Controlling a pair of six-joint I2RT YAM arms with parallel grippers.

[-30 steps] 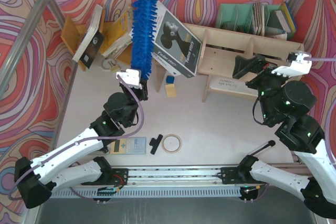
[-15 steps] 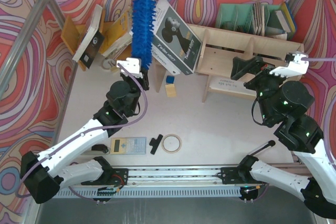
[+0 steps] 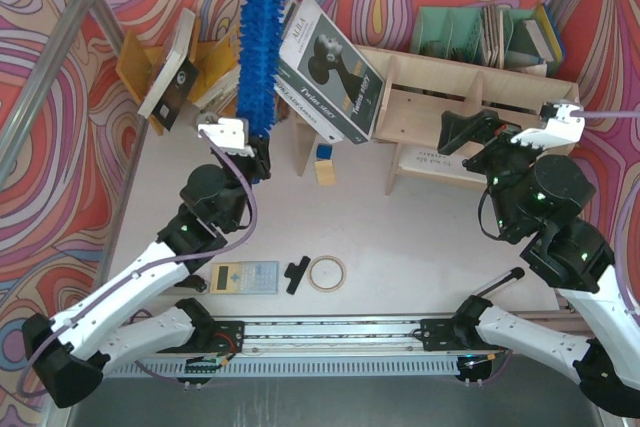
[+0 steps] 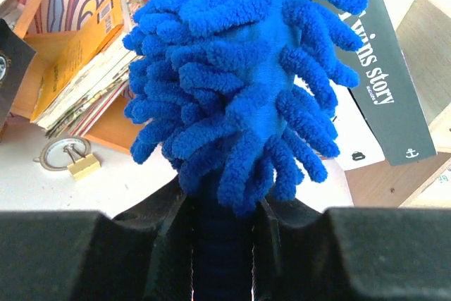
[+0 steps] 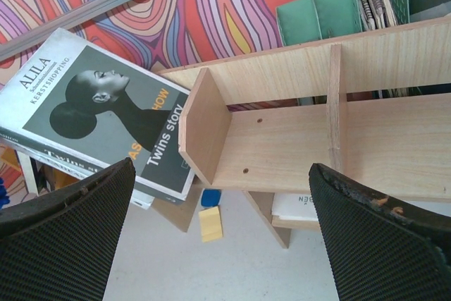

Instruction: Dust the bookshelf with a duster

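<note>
The blue fluffy duster [image 3: 259,37] stands upright from my left gripper [image 3: 250,154], which is shut on its dark blue handle [image 4: 224,244]. Its bristles [image 4: 232,82] fill the left wrist view, left of the leaning book "Twins story" [image 3: 328,72]. The pale plywood bookshelf [image 3: 470,97] stands at the back right, with upright dividers and a lower tier. It also shows in the right wrist view [image 5: 296,139]. My right gripper [image 3: 470,127] is open and empty, held in front of the shelf's middle compartment.
An orange-yellow book rack [image 3: 195,67] with books stands back left. A green file organizer [image 3: 490,35] is behind the shelf. A yellow block [image 3: 324,169] and a blue piece lie under the book. A calculator [image 3: 245,276], black clip [image 3: 297,274] and tape ring [image 3: 327,272] lie near.
My left arm has moved slightly left with the duster; the bristles have moved off the leaning book's cover towards the rack. The right arm has barely moved.
</note>
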